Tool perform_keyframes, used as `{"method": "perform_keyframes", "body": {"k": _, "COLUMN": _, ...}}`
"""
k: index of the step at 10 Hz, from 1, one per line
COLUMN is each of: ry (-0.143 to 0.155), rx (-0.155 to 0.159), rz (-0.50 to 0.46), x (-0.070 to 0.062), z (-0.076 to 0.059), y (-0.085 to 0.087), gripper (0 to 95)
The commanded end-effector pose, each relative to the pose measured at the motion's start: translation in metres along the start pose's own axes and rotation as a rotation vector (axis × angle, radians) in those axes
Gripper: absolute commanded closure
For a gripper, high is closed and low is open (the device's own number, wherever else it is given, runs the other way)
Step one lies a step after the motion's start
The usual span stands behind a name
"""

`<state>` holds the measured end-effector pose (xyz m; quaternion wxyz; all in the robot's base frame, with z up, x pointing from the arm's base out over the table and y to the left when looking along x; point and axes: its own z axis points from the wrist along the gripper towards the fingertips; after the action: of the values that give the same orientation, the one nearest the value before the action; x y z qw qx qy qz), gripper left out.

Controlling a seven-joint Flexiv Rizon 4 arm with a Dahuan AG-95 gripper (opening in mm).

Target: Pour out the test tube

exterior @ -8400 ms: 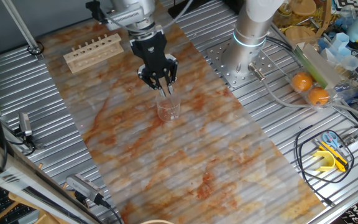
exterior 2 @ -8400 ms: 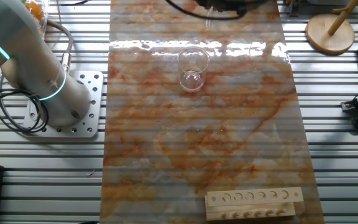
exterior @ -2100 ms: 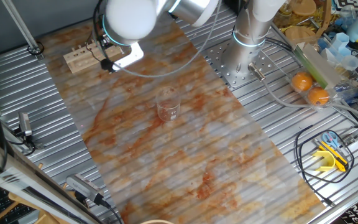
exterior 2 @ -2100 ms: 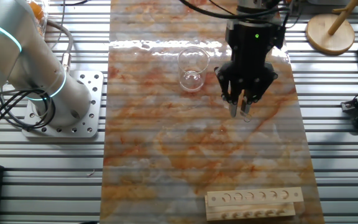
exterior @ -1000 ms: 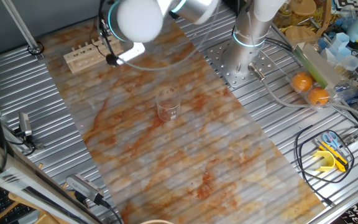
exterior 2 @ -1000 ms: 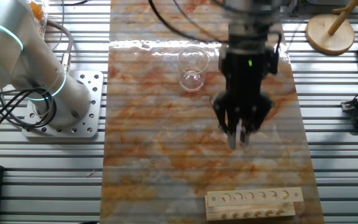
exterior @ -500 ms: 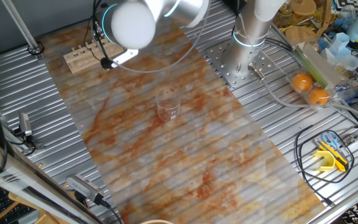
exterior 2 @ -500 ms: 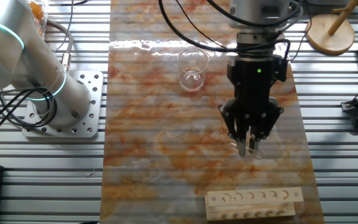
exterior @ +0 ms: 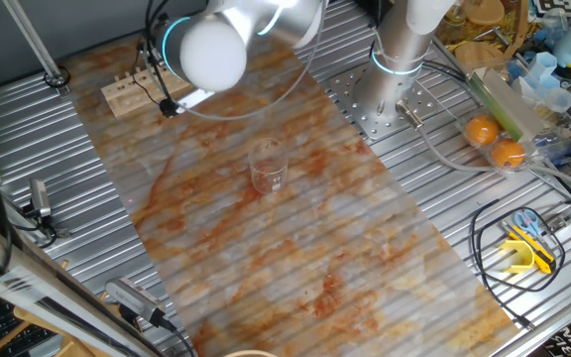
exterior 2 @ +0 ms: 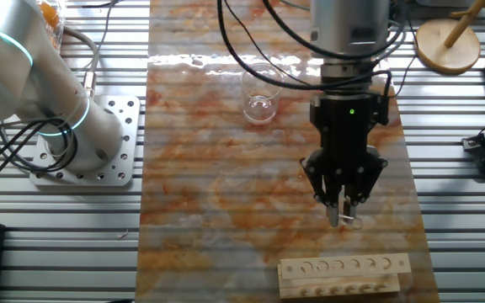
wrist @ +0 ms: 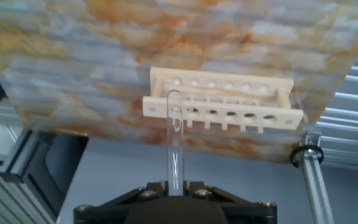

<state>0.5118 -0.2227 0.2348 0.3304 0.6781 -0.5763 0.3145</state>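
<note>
The test tube (wrist: pixel 174 140) is clamped between the fingers (wrist: pixel 174 186); in the hand view it runs straight out from between them, its rounded far end overlapping the near rail of the wooden rack (wrist: pixel 222 102). In the other fixed view the tube (exterior 2: pixel 343 215) shows only as a faint clear sliver at the fingertips, running sideways above the worktop; whether it holds any contents cannot be told.

The fingers (exterior 2: pixel 342 215) are closed on the tube, hanging from the black gripper body with its green indicator light. The rack (exterior 2: pixel 344 275) lies just beyond the fingertips, near the worktop edge, with a row of holes along its top; the tube's tip is well above it, not touching. In one fixed view the arm hides the fingers and the tube, and only part of the rack (exterior: pixel 127 91) shows beside the arm.

The glass beaker (exterior 2: pixel 260 93) stands upright on the marbled worktop (exterior 2: pixel 209 194), well apart from the fingers, behind them on the side away from the rack. In one fixed view the beaker (exterior: pixel 269 167) stands alone at mid-worktop. The arm's base (exterior 2: pixel 82 139) is bolted to a plate off the worktop's side.
</note>
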Motion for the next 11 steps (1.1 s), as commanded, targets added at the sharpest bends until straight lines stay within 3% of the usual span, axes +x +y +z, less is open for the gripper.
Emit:
{"method": "perform_keyframes", "body": {"k": 1, "ry": -0.007, "rx": -0.02, "rz": 0.011, "x": 0.001, "z": -0.003, "y": -0.005, "gripper": 95.0}}
{"method": "perform_keyframes", "body": {"k": 2, "ry": -0.022, "rx": -0.045, "rz": 0.022, "x": 0.001, "z": -0.003, "y": -0.005, "gripper": 95.0}}
{"method": "perform_keyframes", "body": {"k": 3, "ry": -0.021, "rx": -0.046, "rz": 0.016, "x": 0.001, "z": -0.003, "y": -0.005, "gripper": 95.0}}
{"method": "perform_keyframes", "body": {"k": 4, "ry": -0.001, "rx": -0.052, "rz": 0.029, "x": 0.001, "z": -0.003, "y": -0.005, "gripper": 95.0}}
{"method": "perform_keyframes", "body": {"k": 6, "ry": 0.076, "rx": -0.069, "rz": 0.075, "x": 0.001, "z": -0.003, "y": -0.005, "gripper": 95.0}}
{"method": "perform_keyframes", "body": {"k": 8, "ry": 0.072, "rx": -0.075, "rz": 0.09, "x": 0.002, "z": -0.004, "y": -0.004, "gripper": 95.0}}
{"method": "perform_keyframes", "body": {"k": 11, "ry": 0.082, "rx": -0.059, "rz": 0.083, "x": 0.017, "z": 0.005, "y": -0.001, "gripper": 95.0}}
